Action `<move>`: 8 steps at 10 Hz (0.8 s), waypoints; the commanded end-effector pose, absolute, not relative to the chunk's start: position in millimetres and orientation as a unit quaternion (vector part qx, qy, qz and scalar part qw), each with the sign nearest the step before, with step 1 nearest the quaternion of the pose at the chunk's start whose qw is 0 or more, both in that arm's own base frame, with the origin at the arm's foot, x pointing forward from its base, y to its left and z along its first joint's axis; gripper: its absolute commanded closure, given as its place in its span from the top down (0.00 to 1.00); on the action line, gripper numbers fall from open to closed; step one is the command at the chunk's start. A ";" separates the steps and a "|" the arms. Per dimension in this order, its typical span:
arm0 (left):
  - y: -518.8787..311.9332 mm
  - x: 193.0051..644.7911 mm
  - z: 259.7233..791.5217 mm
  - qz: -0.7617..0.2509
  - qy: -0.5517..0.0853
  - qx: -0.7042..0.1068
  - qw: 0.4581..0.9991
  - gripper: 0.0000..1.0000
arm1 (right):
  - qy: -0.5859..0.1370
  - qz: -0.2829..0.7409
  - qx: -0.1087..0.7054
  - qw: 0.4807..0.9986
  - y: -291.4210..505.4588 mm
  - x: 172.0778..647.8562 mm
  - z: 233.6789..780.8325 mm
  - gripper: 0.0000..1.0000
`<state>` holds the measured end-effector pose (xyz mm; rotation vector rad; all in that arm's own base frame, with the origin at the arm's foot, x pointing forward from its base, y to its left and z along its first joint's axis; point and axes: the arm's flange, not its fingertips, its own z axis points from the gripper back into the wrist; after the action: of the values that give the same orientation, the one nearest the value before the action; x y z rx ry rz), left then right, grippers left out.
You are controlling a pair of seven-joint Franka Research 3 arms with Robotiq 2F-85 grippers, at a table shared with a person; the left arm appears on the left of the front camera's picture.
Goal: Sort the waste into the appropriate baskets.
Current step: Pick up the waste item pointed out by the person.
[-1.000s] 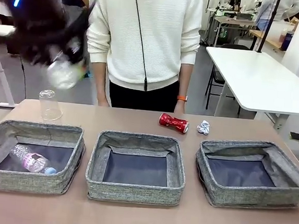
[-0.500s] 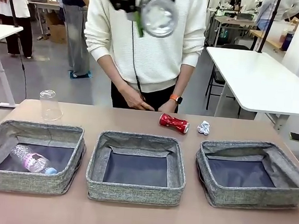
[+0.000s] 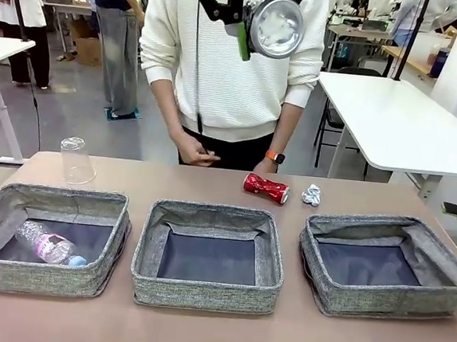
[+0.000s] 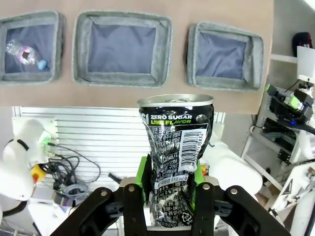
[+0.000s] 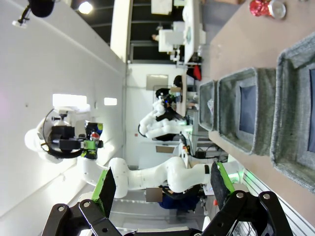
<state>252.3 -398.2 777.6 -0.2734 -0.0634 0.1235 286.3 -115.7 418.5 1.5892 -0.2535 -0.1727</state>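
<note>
High above the table's near side, my left gripper [image 3: 253, 25] is shut on a crushed dark can [image 3: 278, 25], its round base facing the front camera. The left wrist view shows its green pads clamping the can [image 4: 178, 157] well above the three grey baskets: left [image 3: 35, 276], middle [image 3: 202, 293], right [image 3: 385, 301]. A clear bottle [image 3: 44, 242] with a pinkish label lies in the left basket. Behind the baskets lie a crushed red can [image 3: 265, 188] and a white paper ball [image 3: 311, 195]; a clear cup [image 3: 77, 160] stands upside down at the far left. My right gripper [image 5: 162, 189] is open and holds nothing.
A person in a white sweater stands at the far edge, both hands just beyond it. A white table [image 3: 393, 121] stands at the back right. Bare tabletop [image 3: 294, 337] lies in front of the baskets.
My left gripper has swung the dark can from the upper left to above the middle, where it now hangs still. The person's hand has shifted near the far edge.
</note>
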 end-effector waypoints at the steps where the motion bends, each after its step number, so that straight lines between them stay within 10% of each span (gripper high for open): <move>1: -391.5 249.2 778.8 0.066 -0.038 -0.137 0.988 0.39 | -0.107 -0.085 0.714 0.687 -114.9 285.8 425.7 1.00; 8: -398.6 253.6 767.7 0.057 -0.045 -0.106 0.992 0.39 | -0.107 -0.085 0.714 0.687 -114.9 285.8 425.7 1.00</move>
<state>256.2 -401.6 764.2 -0.1832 -0.1131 0.1171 286.3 -115.8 418.5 1.5893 -0.2534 -0.1728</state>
